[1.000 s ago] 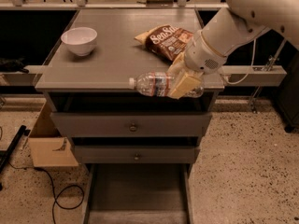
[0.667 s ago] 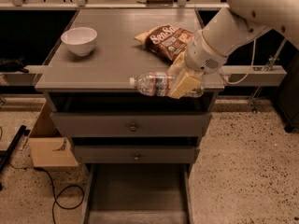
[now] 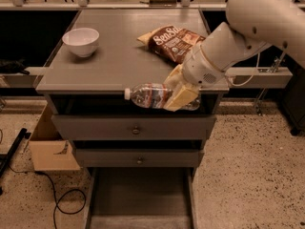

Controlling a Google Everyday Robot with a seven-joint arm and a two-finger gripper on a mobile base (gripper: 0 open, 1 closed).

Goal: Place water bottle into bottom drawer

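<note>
The water bottle (image 3: 148,95) is a clear ribbed plastic bottle with a white cap pointing left. It lies level in the air just in front of the cabinet's front edge, above the drawers. My gripper (image 3: 178,92) is shut on the water bottle's right half, its tan fingers (image 3: 181,98) wrapped around the body. The white arm comes in from the upper right. Below, the bottom drawer (image 3: 141,199) stands pulled out, a deep grey tray with a bare floor.
On the grey cabinet top (image 3: 119,61) sit a white bowl (image 3: 81,41) at the left and a brown chip bag (image 3: 174,42) at the right. Two shallower drawers with round knobs (image 3: 137,130) are closed. A cardboard box (image 3: 50,147) and a black cable (image 3: 59,199) lie on the floor at the left.
</note>
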